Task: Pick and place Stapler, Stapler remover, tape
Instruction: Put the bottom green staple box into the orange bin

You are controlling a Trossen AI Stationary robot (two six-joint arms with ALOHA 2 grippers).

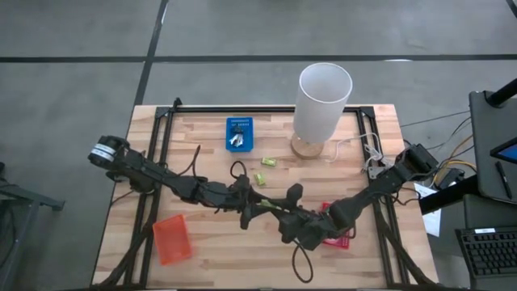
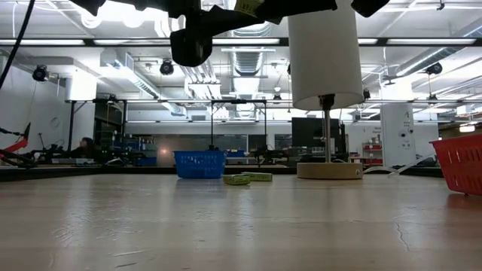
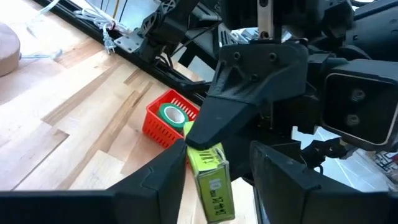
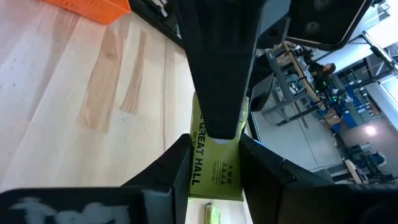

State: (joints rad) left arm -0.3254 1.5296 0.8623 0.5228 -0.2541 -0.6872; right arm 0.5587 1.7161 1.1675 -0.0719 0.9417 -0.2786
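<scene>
- We see the two dark arms meeting above the middle of the wooden table [image 1: 210, 267], the left gripper [image 1: 260, 204] and the right gripper [image 1: 284, 218] almost nose to nose.
- Between them hangs a small yellow-green box [image 3: 211, 180], lifted clear of the tabletop; its printed face reads "GREAT HALL" in the right wrist view [image 4: 214, 163].
- The left gripper is still closing on the box, one dark finger [image 3: 155, 180] on each side of it.
- The right gripper grasps the same box, its own fingers [image 4: 163, 171] flanking the printed face while the other arm's finger overlaps the box end.
- Just beyond the right gripper, toward the right arm's base, sits a red basket [image 1: 339, 237], and in the left wrist view a green tape roll [image 3: 172, 114] lies inside it.
- Well beyond both grippers, near the table's far edge, stands a blue basket [image 1: 239, 134] with small items in it that we cannot make out.
- Two more yellow-green boxes [image 1: 264, 170] lie on the wood between the grippers and a white-shaded lamp [image 1: 321, 105] on a round wooden base.
- An orange tray [image 1: 172, 239] rests by the table's near edge, beneath the left arm's reach and well apart from its gripper.
</scene>
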